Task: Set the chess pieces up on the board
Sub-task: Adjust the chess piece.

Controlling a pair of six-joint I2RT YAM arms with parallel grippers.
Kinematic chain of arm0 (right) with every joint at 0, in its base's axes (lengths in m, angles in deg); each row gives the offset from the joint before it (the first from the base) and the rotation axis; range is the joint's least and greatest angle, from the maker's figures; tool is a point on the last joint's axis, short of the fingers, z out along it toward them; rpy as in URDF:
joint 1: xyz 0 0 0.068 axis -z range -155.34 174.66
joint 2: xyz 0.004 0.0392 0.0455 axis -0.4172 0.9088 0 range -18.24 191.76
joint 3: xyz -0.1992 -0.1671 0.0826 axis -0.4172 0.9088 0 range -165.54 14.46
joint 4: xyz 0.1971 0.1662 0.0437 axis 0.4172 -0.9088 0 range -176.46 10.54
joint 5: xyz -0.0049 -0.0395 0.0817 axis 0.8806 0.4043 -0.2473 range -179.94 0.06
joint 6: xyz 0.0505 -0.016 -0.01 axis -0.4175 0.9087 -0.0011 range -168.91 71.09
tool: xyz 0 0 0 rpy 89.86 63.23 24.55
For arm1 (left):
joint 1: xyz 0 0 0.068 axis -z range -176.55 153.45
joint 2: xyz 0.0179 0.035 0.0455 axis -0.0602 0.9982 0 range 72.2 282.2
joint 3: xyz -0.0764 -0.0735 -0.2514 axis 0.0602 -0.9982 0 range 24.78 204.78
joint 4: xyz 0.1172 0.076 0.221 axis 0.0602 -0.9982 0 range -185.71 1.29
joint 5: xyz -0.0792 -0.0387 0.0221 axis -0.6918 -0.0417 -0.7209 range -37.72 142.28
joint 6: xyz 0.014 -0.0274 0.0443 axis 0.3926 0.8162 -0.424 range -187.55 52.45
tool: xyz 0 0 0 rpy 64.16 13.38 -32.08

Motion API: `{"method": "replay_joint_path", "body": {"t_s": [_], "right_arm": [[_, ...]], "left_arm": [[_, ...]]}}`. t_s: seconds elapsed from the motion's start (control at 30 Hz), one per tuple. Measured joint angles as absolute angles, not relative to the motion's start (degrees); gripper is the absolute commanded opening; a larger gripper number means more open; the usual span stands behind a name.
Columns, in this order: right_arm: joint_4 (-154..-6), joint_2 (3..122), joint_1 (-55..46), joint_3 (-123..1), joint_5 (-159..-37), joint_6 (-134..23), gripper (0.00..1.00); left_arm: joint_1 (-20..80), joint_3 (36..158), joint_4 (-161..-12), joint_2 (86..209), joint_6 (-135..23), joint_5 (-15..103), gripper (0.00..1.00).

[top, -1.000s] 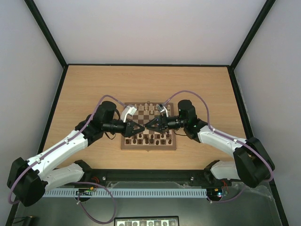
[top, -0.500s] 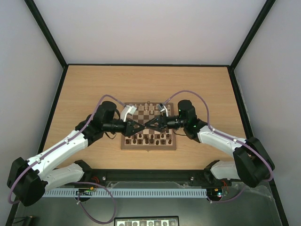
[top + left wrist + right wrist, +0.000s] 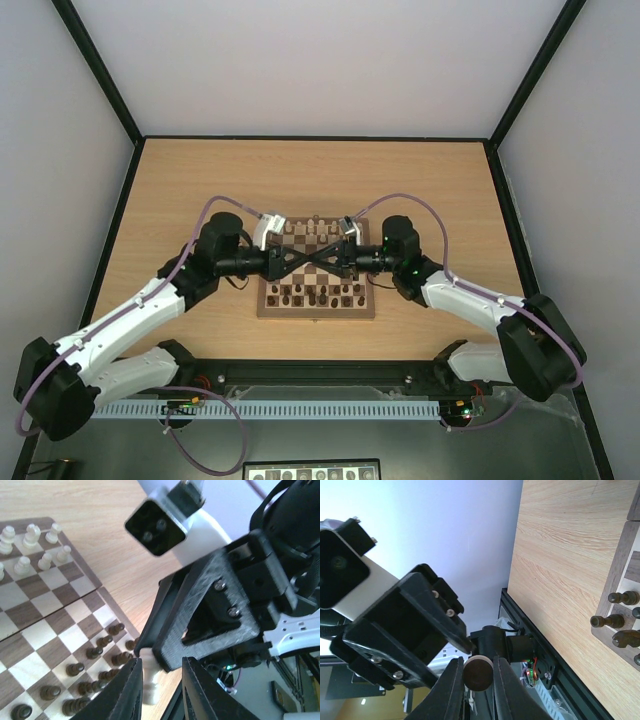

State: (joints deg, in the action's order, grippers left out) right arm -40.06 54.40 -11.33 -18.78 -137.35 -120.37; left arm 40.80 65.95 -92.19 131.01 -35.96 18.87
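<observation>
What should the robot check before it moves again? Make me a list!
1. Left pincer firmly gripping the pale piece between its fingers: cannot tell.
2. Right pincer shut on the round brown thing: ok.
3. Room between the pincers: not ok, tips almost touch above the board.
4. Dark pieces in view standing upright: ok.
5. Free square for the held piece: cannot tell.
</observation>
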Motion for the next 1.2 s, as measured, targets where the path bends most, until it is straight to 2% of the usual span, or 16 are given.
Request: {"method": "replay_joint_path", "body": {"t_s": [1.2], "right_arm": [[-33.07,55.39,-9.8,-17.47,-134.84,-127.62,0.02]], "left_arm": [[40.8,62.95,-87.58,129.74,-34.06,20.43,0.21]]}}
